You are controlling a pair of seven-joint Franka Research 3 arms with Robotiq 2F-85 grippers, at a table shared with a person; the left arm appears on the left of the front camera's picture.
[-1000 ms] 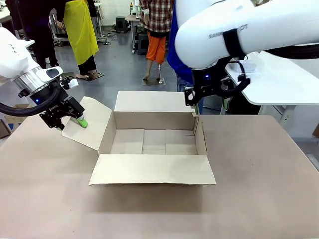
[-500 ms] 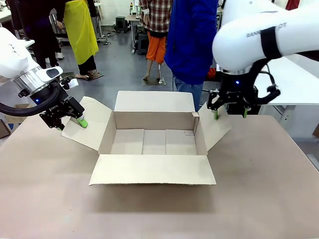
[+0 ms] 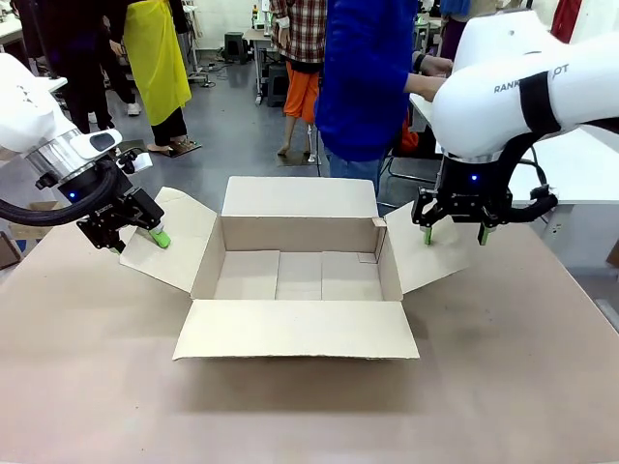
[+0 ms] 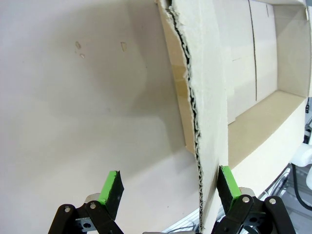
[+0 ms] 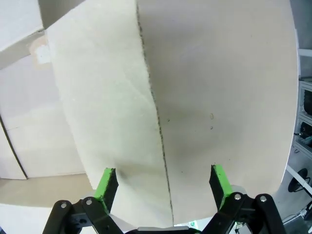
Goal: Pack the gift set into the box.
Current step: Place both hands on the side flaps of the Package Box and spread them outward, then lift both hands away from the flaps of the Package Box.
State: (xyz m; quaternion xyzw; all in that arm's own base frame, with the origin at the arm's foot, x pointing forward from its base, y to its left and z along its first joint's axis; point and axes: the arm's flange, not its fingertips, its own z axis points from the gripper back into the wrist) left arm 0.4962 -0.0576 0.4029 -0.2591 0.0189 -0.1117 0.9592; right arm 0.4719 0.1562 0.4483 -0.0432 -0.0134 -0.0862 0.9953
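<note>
Box (image 3: 298,234) at centre of table (image 3: 503,367), all four flaps folded outward. Left gripper (image 3: 140,242) at the left flap (image 3: 184,242), fingers spread wide, straddling its ragged edge, that edge close to one green pad, clamping nothing. Right gripper (image 3: 455,236) just above the right flap (image 3: 421,261), likewise spread wide and clamping nothing, one finger on either side of the flap's outer edge. Person (image 3: 363,87) in blue standing at the far side.

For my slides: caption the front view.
The left claw and right claw, both open, straddle side flaps of the box; a person stands beyond.
</note>
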